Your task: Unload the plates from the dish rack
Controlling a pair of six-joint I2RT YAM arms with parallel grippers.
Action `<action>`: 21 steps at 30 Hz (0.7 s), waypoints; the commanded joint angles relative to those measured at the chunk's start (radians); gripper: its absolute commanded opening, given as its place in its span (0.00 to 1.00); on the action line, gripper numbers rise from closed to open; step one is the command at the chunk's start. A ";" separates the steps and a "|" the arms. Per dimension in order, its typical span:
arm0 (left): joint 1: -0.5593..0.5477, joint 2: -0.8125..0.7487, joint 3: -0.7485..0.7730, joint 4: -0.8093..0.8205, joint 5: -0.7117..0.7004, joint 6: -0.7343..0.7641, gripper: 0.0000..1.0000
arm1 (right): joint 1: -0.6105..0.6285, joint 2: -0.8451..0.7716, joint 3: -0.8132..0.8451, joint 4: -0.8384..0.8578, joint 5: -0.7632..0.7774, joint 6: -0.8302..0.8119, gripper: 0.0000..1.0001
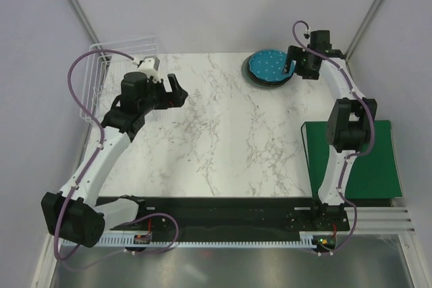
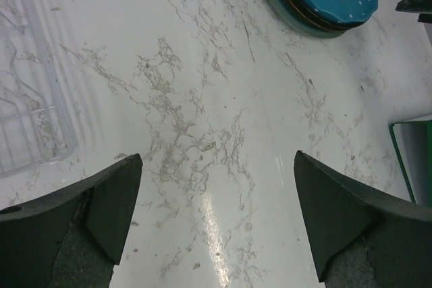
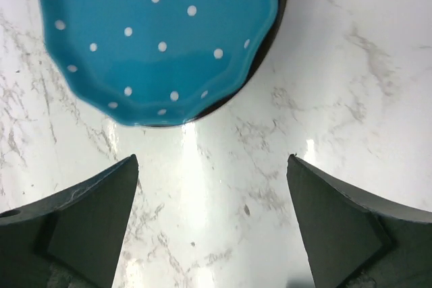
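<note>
Marble tabletop [image 1: 216, 133] held the plates [image 1: 268, 67] in one stack at its far right, the turquoise one on top and darker rims showing beneath. Just beside them hung the right gripper [image 1: 291, 67], jaws spread and holding nothing. At the far left edge, the rack [image 1: 94, 82] showed no plate in its visible slots. The left gripper [image 1: 177, 91] hovered near it, jaws also spread. Unloading looked finished, or nearly so. Next would call for checking the rack's hidden corner, then lifting the right gripper clear. A green mat [image 1: 364, 160] lay at the right.
</note>
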 commanded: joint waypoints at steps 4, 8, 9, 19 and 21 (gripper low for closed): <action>-0.005 -0.155 -0.028 -0.028 -0.067 0.106 1.00 | 0.088 -0.460 -0.344 0.126 0.164 -0.066 0.98; -0.007 -0.319 -0.086 -0.042 -0.131 0.104 1.00 | 0.168 -0.739 -0.610 0.222 0.216 -0.078 0.98; -0.007 -0.351 -0.113 -0.044 -0.137 0.103 1.00 | 0.179 -0.786 -0.708 0.241 0.234 -0.072 0.98; -0.008 -0.623 -0.270 -0.034 -0.170 0.133 1.00 | 0.239 -1.316 -1.129 0.322 0.328 0.046 0.98; -0.008 -0.644 -0.287 -0.042 -0.188 0.146 1.00 | 0.241 -1.349 -1.173 0.327 0.340 0.075 0.98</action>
